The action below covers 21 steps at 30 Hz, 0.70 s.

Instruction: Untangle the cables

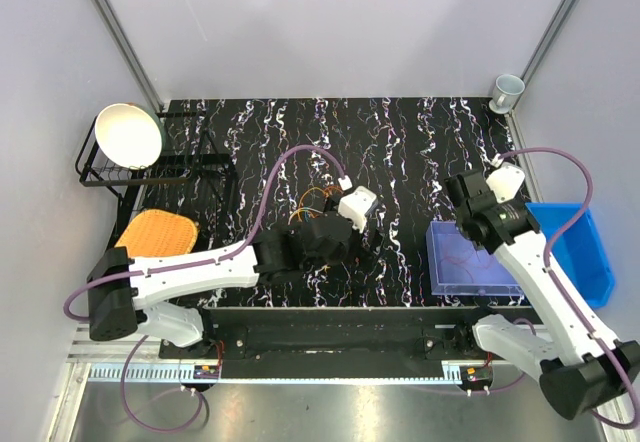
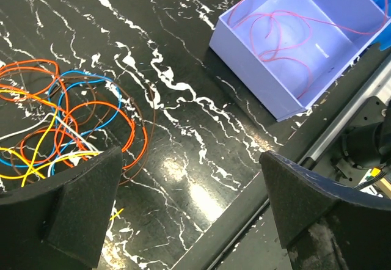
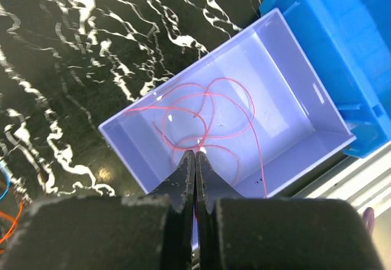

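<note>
**Desk:** What's on the far left?

**Photographer:** A dish rack [image 1: 150, 167] holding a white bowl [image 1: 128, 134], with an orange mat [image 1: 156, 232] on the near side of it, all at the left edge of the black marbled table [image 1: 400, 152].

**Desk:** And the cables?

**Photographer:** The cables [image 2: 61, 123] lie in a loose tangle at mid-table: orange, blue, yellow, white and brown loops. The left gripper [image 2: 186, 184] stands just right of them, on their near side, its jaws spread wide and gripping nothing.

**Desk:** Further right?

**Photographer:** A lilac box [image 3: 131, 142] sits near the table's front edge, well apart from the tangle. A single red cable [image 3: 208, 117] is coiled on its floor. The right gripper [image 3: 195, 160] is over that box, fingers pressed tight together with the red cable pinched between them.

**Desk:** And at the edge?

**Photographer:** A blue bin [image 1: 585, 252] sits just beside the box on its right. A cup [image 1: 507, 90] stands at the far right corner.
</note>
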{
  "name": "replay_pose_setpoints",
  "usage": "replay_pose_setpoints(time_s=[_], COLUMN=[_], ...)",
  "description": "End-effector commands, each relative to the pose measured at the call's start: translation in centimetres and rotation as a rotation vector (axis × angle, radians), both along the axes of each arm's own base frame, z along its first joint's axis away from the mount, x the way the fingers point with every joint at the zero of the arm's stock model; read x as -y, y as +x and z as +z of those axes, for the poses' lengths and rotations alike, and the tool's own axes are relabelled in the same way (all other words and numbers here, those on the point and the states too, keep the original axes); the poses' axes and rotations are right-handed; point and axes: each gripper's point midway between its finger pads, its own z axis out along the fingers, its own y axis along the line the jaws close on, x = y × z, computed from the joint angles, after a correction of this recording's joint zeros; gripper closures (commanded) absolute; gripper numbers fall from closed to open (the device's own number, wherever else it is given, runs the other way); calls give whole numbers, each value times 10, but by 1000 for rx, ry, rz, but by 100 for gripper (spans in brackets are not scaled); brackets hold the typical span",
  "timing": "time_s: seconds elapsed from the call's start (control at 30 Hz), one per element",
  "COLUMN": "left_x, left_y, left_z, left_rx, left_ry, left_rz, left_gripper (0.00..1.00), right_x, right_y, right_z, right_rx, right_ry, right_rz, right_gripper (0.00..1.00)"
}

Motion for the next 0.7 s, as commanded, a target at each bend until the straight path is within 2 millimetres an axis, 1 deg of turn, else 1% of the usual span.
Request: replay_pose_setpoints(time_s=[0.0,0.07,0.1,0.17,0.23,0.37,0.43,0.5,0.53,0.63,0.67], left_x=[-6,-8,-9,-13,-17,-25,-27,-28,-29,-29,-30], left_y=[7,7,8,9,10,14,16,18,19,20,21], left_z=[23,23,22,22,19,20,20,18,18,17,16], left_rx=[33,35,34,36,37,41,42,39,37,34,34], left_ry=[-76,-76,-74,-69,-62,-69,-69,-67,-68,-66,-63], left_rz=[42,44,48,55,62,79,85,87,89,89,88], left_gripper=[1,1,1,1,1,1,1,1,1,1,1], right_x=[0,2,3,9,16,20,19,21,23,26,27], right_y=[28,31,35,37,39,43,44,46,46,47,47], right_z=[-13,-27,-31,-46,-53,-68,-71,-71,-71,-72,-70], right_rx=[-6,-54,-58,-103,-118,-141,-155,-151,-154,-155,-150], right_ry=[63,85,96,118,127,134,139,137,139,137,135], right_rz=[4,-5,-11,-36,-73,-95,-91,-101,-103,-109,-110], right_gripper=[100,100,100,100,100,100,100,96,85,71,52])
